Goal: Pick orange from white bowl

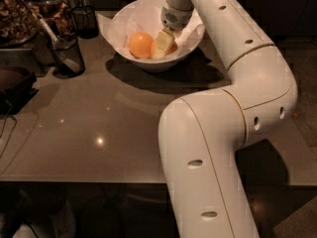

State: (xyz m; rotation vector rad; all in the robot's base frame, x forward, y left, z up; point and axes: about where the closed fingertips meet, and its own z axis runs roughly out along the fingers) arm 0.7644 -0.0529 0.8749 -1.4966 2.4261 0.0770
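The white bowl (121,21), lined with crumpled white paper, stands at the back of the brown table. Two oranges lie in it. The brighter, paler one (140,44) sits in the left half, fully in view. The deeper orange (173,48) lies just to its right, and only a sliver of it shows. My gripper (163,42) reaches down into the bowl from above, right against the deeper orange and covering most of it. The arm's large white links fill the right half of the view.
A black mesh cup (67,53) with utensils stands left of the bowl, and another (84,21) stands behind it. Snack containers (22,14) are at the far left. A dark object (15,86) sits at the left edge. The table's front edge (74,175) runs across the bottom.
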